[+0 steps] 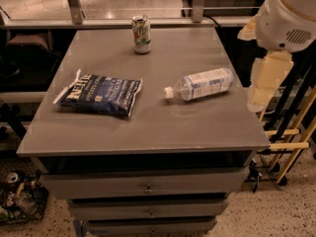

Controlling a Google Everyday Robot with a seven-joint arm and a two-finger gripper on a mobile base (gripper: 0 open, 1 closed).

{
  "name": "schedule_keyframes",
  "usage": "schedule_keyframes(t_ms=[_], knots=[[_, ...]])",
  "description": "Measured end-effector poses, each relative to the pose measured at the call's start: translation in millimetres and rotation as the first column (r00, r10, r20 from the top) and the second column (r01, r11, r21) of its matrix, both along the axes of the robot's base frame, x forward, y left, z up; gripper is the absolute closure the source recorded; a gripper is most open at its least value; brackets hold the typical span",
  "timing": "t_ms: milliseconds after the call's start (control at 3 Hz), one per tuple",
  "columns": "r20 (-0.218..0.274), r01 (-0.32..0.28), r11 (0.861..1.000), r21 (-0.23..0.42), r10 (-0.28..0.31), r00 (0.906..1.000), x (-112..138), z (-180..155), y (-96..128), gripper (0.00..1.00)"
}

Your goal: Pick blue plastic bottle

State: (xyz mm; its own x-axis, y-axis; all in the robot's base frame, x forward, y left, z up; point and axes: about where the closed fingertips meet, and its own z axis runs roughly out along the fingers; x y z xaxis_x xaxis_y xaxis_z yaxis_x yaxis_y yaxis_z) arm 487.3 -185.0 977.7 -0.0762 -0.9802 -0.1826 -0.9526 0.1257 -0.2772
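Observation:
The blue plastic bottle (pixel 202 84) lies on its side on the right half of the grey table top (pixel 163 127), with its white cap pointing left. It is clear and bluish with a pale label. My arm comes in at the top right as a white rounded joint (pixel 289 14). The pale gripper (pixel 266 80) hangs below it, just off the table's right edge. It is to the right of the bottle and apart from it, and it holds nothing that I can see.
A dark blue chip bag (pixel 98 94) lies on the left of the table. A green-and-white soda can (pixel 141 33) stands at the back. Drawers (pixel 148 186) sit under the top. A wooden rack (pixel 291 137) stands to the right, and floor clutter (pixel 15 196) lies lower left.

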Motion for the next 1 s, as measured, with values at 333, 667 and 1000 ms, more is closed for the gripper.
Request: schedule_keyframes(t_ms=[333, 667, 1000], knots=[[-0.042, -0.119, 0.992, -0.037, 0.117, 0.9922, 46, -18, 32, 0.0], [-0.115, -0.221, 0.973, -0.07, 0.212, 0.9705, 96, -61, 69, 0.0], [-0.153, -0.246, 0.966, -0.085, 0.231, 0.9609, 116, -89, 79, 0.0]])
